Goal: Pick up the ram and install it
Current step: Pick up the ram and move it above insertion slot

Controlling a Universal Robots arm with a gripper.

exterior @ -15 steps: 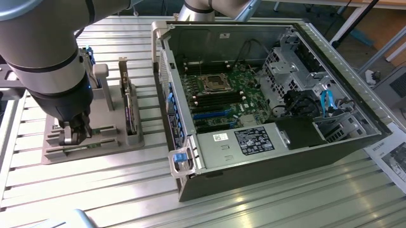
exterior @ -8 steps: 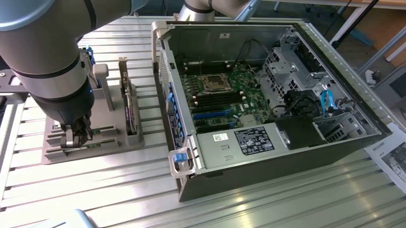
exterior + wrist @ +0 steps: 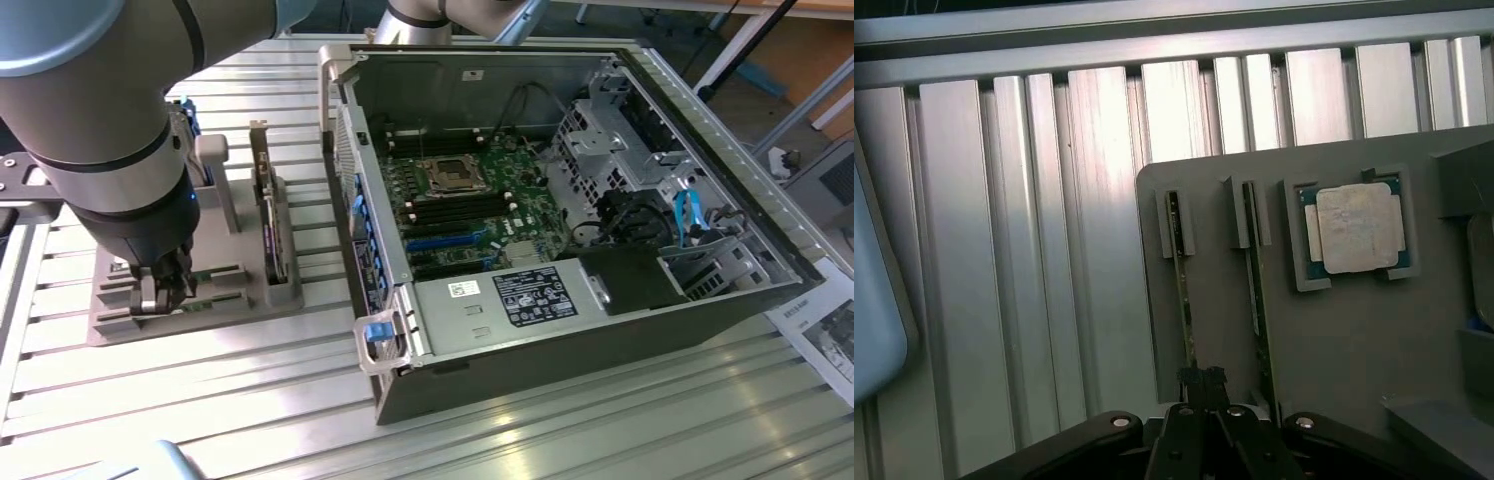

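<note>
Two rams stand on edge in slots of a grey holder (image 3: 1334,340). In the wrist view my gripper (image 3: 1201,380) is down over the holder, its fingertips pressed together on the middle of one ram (image 3: 1182,280). The other ram (image 3: 1256,290) stands parallel beside it, untouched. In the exterior view my gripper (image 3: 158,295) is low at the holder (image 3: 220,322), at the exterior view's left of the open computer case (image 3: 534,340). The motherboard's dark memory slots (image 3: 454,205) lie inside the case.
A square silver processor (image 3: 1357,228) sits in a pocket of the holder. A dark expansion card (image 3: 274,235) stands upright in the holder close to my gripper. The case wall (image 3: 358,200) rises beside the holder. Ribbed aluminium table (image 3: 200,400) lies all around.
</note>
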